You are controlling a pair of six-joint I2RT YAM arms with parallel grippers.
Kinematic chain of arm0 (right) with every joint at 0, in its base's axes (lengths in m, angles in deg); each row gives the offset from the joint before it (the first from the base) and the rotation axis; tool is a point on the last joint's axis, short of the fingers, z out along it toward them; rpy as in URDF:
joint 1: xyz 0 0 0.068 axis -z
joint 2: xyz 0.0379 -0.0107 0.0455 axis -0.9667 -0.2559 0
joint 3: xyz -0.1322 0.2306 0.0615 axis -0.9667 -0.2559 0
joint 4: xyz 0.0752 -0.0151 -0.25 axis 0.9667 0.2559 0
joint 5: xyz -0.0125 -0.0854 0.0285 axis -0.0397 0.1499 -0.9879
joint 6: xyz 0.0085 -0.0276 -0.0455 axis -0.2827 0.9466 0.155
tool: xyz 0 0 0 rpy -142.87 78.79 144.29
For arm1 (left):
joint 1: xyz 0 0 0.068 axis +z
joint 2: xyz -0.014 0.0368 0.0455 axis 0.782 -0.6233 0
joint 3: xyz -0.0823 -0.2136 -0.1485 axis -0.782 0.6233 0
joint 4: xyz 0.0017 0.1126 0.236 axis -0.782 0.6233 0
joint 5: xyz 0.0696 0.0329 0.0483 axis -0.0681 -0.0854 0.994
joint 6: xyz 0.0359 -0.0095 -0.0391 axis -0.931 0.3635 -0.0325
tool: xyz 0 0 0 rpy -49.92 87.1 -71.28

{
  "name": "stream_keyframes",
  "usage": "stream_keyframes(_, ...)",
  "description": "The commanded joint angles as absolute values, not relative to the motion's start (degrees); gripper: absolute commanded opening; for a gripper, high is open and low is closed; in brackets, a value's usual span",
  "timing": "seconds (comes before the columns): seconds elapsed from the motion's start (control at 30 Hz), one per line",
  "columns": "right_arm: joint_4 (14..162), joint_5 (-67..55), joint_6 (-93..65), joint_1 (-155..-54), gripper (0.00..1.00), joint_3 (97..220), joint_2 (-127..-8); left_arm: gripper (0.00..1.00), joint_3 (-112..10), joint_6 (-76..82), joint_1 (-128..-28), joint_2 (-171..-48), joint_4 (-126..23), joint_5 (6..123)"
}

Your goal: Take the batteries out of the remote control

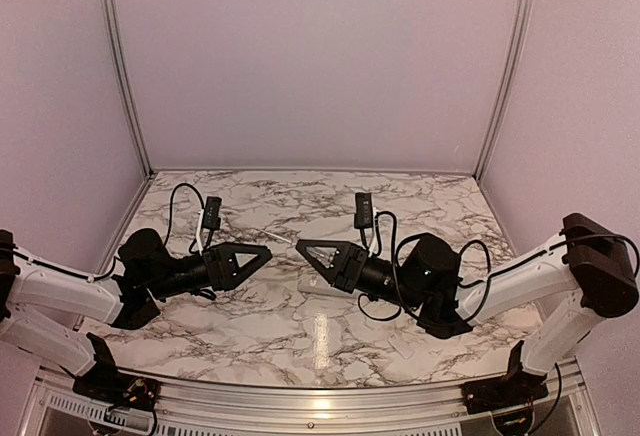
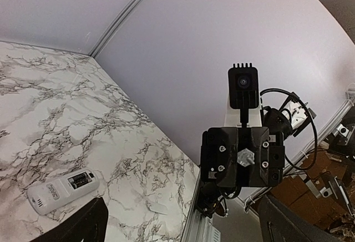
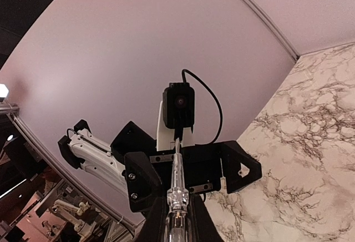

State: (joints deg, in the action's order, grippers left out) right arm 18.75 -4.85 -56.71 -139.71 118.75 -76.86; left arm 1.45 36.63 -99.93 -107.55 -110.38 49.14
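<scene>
Bench (image 1: pixel 250 341) is where this step is being won. The left claw (image 1: pixel 262 253) and right claw (image 1: pixel 305 248) are hovering nose to nose above the marble, while the remote control (image 2: pixel 62 190) is lying flat under the right one, dark recess facing up and uncovered. Judging from that, the right arm is needing to tip its thin pale stick (image 3: pixel 177 192) down into the recess. It should be catching one end of the batteries (image 2: pixel 81 180) (they are seemingly sitting in there, though small in view) and levering gently. The free claw should be pinning the remote's other end so it is not skating away.

Left claw is standing spread wide, holding and touching nothing. Right claw is squeezing fully closed on the stick, whose tip is pointing straight at the left claw.
</scene>
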Motion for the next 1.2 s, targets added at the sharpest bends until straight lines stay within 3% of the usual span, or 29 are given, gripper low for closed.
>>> stream_keyframes(0.0, 28.54, 1.04, -53.49, -139.78, 0.00, 117.00, -73.75, 0.99, 1.37, 33.22, -100.13, -104.98, -102.95, 55.91)
stream_keyframes(0.23, 49.76, 8.11, -48.82, -139.78, 0.00, 120.34, -67.90, 0.99, 2.91, 32.77, -100.18, -103.15, -98.71, 67.30)
stream_keyframes(0.37, 65.71, 12.70, -44.75, -139.78, 0.00, 124.34, -64.57, 0.89, -1.85, 30.65, -100.16, -105.01, -88.38, 68.72)
stream_keyframes(0.67, 97.31, 18.58, -36.14, -139.77, 0.00, 133.29, -58.04, 0.75, -7.47, 27.66, -100.15, -112.51, -83.41, 65.91)
stream_keyframes(0.93, 112.49, 24.44, -31.68, -139.25, 0.00, 139.80, -59.17, 0.73, -11.33, 26.73, -100.60, -119.85, -82.96, 63.09)
stream_keyframes(1.17, 116.25, 17.90, -28.35, -131.70, 0.00, 140.42, -62.23, 0.69, -14.68, 25.82, -100.76, -125.83, -82.31, 62.48)
